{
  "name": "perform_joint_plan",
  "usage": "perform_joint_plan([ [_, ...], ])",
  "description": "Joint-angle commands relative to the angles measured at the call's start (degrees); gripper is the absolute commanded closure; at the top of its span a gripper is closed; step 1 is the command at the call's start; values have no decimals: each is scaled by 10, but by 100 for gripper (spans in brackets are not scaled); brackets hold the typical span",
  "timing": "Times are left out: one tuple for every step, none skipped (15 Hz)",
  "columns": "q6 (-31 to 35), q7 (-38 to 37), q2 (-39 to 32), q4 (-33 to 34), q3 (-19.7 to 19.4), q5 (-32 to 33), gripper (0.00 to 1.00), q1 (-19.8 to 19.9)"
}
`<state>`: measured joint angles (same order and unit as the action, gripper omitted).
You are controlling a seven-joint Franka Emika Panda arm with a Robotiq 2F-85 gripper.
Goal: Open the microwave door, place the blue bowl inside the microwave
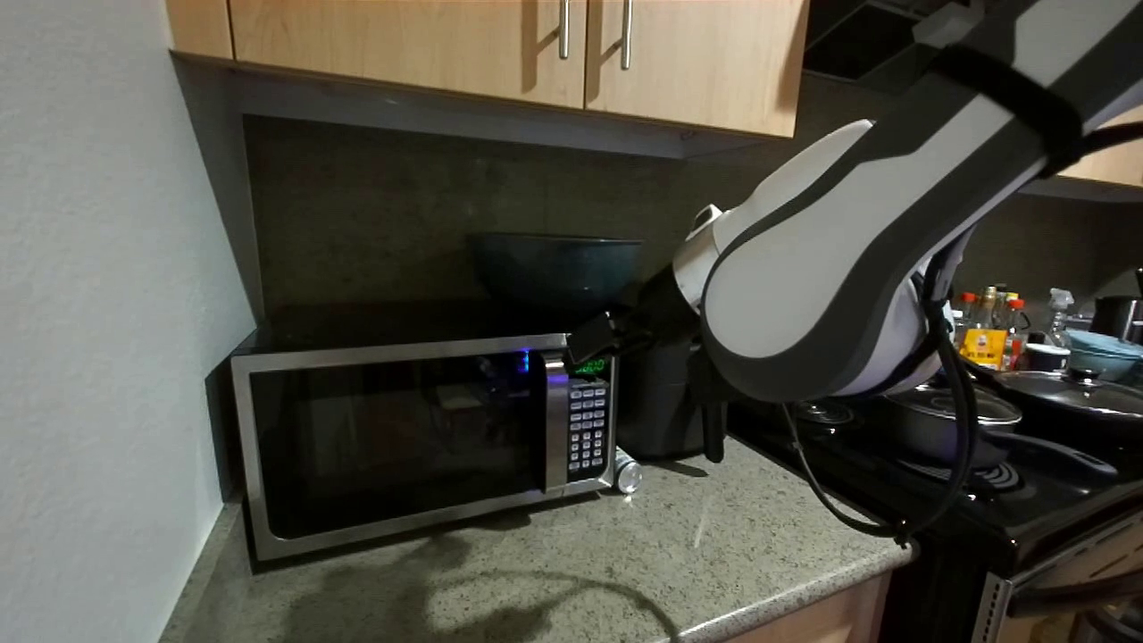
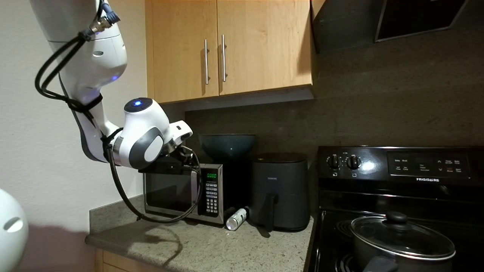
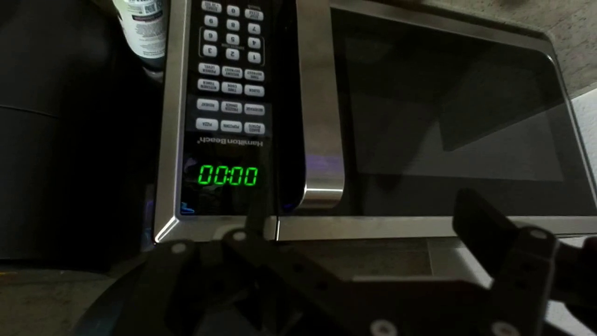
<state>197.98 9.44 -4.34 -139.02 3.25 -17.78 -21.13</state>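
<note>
My tool gapes wide, gripping nothing, near the handle; spread, I judge, to straddle its upper end. Microwave door closed, so pulling it comes first. Farther back, blue bowl upright, rim higher than the microwave in both exterior views, presumably waiting on that door; it rests on the microwave.

The microwave stands on the counter, a wall to its left, the cabinet above. On the microwave, towards its right rear, sits the bowl. Right of the microwave come the can, just beside it, the fryer, then the stove bearing a pot.
</note>
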Motion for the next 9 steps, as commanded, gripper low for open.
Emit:
perform_joint_plan([
  [-15,-8,-34,33,3,9,0,3],
  [-16,-2,-51,46,0,4,0,1],
  [-17,2,-69,60,-2,3,0,-1],
  [-18,5,-85,71,-4,3,0,-2],
  [-15,9,-103,85,-9,1,0,-6],
  [-13,12,-118,98,-13,1,0,-9],
  [-18,9,-132,111,-12,4,0,-8],
  [-21,9,-144,124,-13,5,0,-8],
  [-24,13,-154,134,-25,-3,0,-17],
])
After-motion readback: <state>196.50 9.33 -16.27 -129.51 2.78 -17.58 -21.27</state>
